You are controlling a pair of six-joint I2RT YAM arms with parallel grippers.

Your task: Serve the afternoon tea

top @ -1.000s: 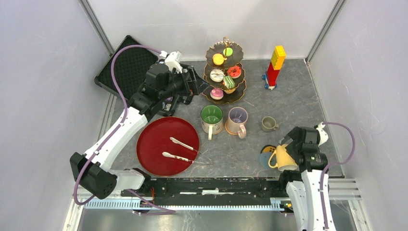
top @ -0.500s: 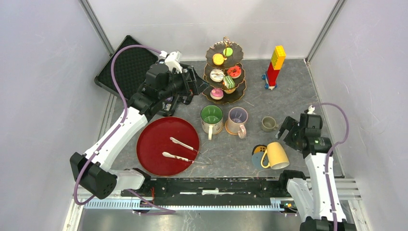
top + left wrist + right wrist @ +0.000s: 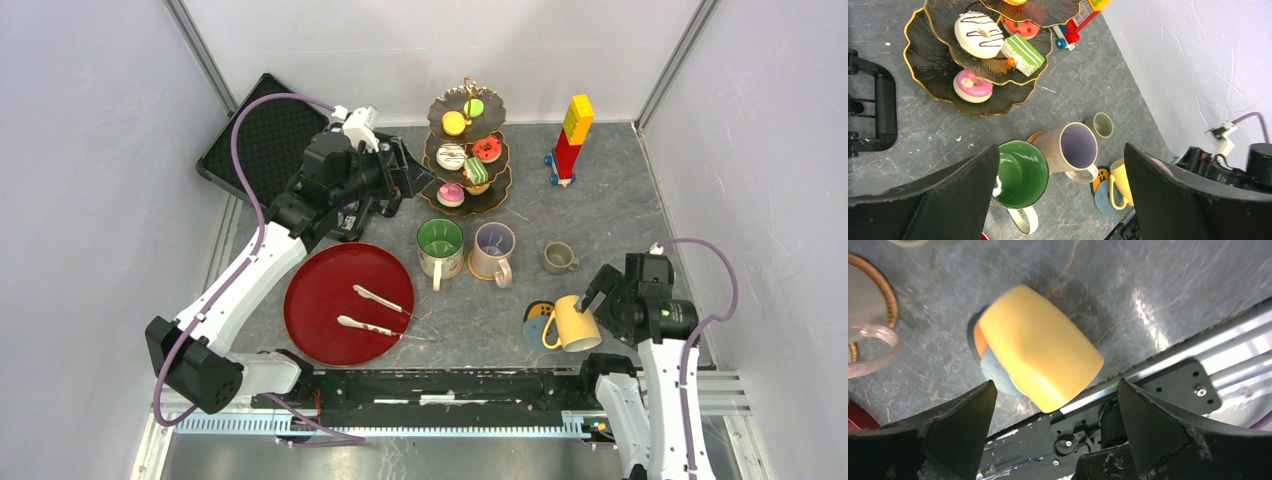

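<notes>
Release looks botched: the yellow mug (image 3: 575, 322), close against the right jaws 1 second ago, now lies tipped on its side across 2 coasters (image 3: 536, 318) on the worktop and needs righting. Both right jaws and left jaws are spread and empty. Count: 4 mugs, 3 coasters visible, 1 stand (image 3: 500, 196) of 3 tiers, at least 6 treats.

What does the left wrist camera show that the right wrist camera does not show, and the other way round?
Only the left wrist view: the three-tier stand with a pink donut and a green cake, the green-lined mug and the small grey mug. Only the right wrist view: the silver rail along the near edge. Both: the yellow mug over a blue coaster, and the lilac mug, of which the right wrist view catches the handle and part of the body.
</notes>
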